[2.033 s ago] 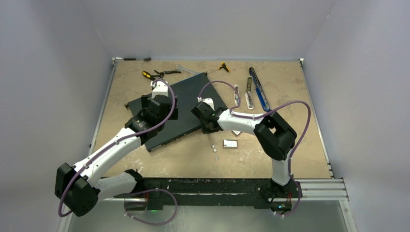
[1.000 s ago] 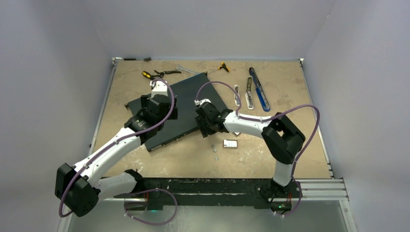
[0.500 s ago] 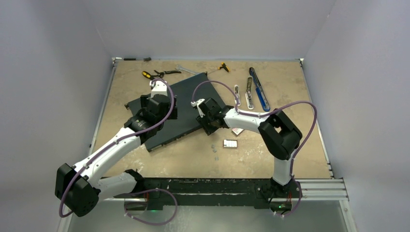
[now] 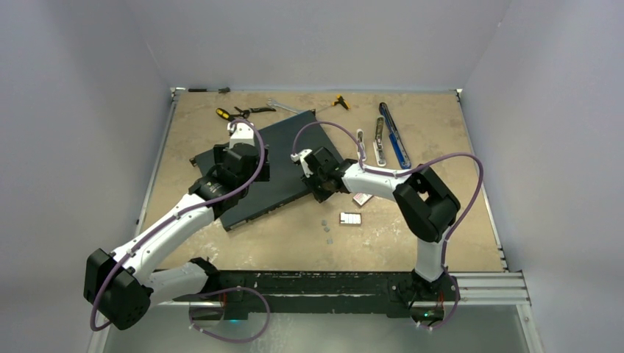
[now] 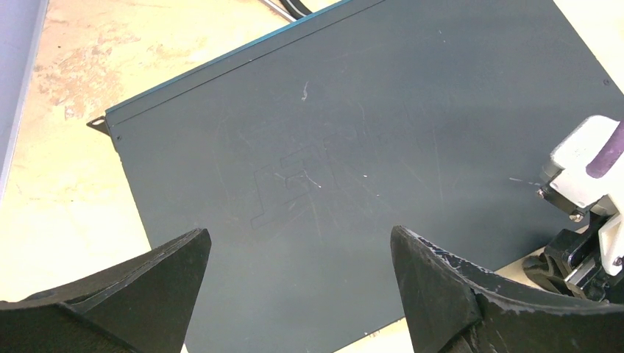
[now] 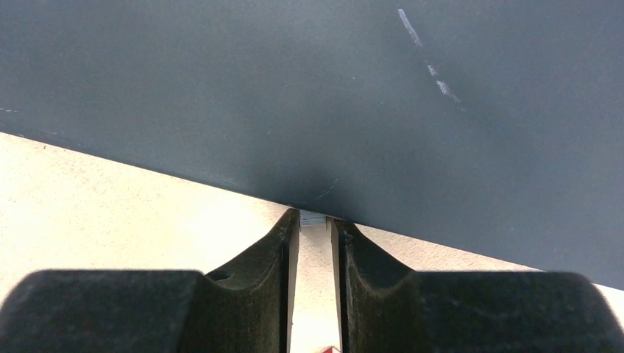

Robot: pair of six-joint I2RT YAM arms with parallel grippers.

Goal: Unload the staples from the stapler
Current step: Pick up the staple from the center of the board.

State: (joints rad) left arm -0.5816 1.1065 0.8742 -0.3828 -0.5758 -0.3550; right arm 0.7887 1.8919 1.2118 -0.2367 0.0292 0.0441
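Grey walls [image 4: 316, 44], tan tabletop [image 4: 272, 246]: unloading is judged well along, with loose pieces left to be gathered.
A dark panel [image 4: 279, 140] is laid mid-tabletop, with tools [image 4: 243, 112] along the far edge. The left hand [image 5: 298, 235] is held wide open over the panel, empty. The stapler [image 4: 396, 140] is laid opened out at the far right, untouched. A red-and-white box [image 4: 351, 218] and loose staples [image 4: 324, 220] are seen nearer the front. The right hand [image 6: 314, 224] is nearly closed round a staple strip [image 6: 313, 218] at the panel's edge; whether it is clamped cannot be told.
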